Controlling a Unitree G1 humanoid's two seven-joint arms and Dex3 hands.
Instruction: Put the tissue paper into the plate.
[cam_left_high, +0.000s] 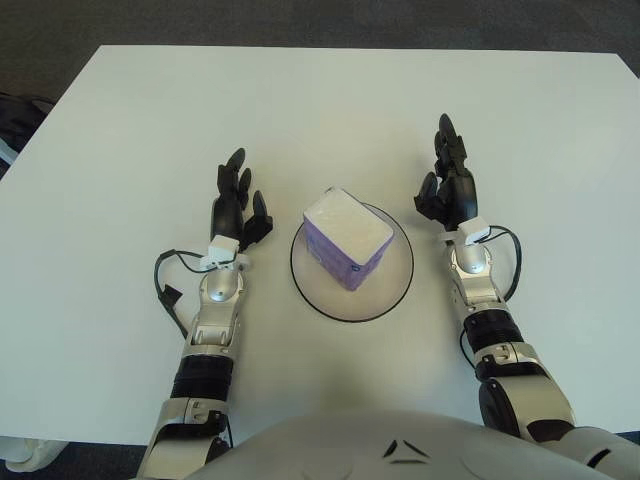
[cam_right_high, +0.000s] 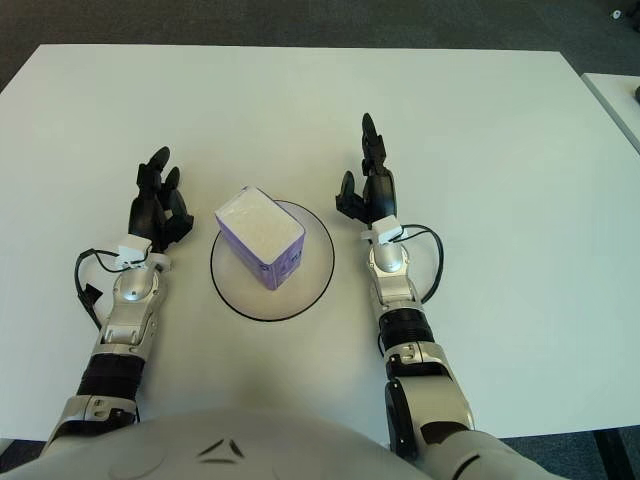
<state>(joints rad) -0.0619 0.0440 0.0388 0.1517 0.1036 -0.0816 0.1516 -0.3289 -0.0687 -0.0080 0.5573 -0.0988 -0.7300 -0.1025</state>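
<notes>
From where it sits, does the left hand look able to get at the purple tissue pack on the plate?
Probably yes. The left hand shows just left of the black-rimmed white plate, fingers open, with only bare white table between it and the purple tissue pack. The right hand is across the plate, out of the way.

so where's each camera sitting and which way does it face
Left eye view: on the head, looking forward and down at the white table; the chest, both forearms, the left hand and right hand show.
Right eye view: beside it, same aim, so everything shows further left, plus a second table's edge at right.
Both share the purple tissue pack on the plate, between the open hands.
</notes>
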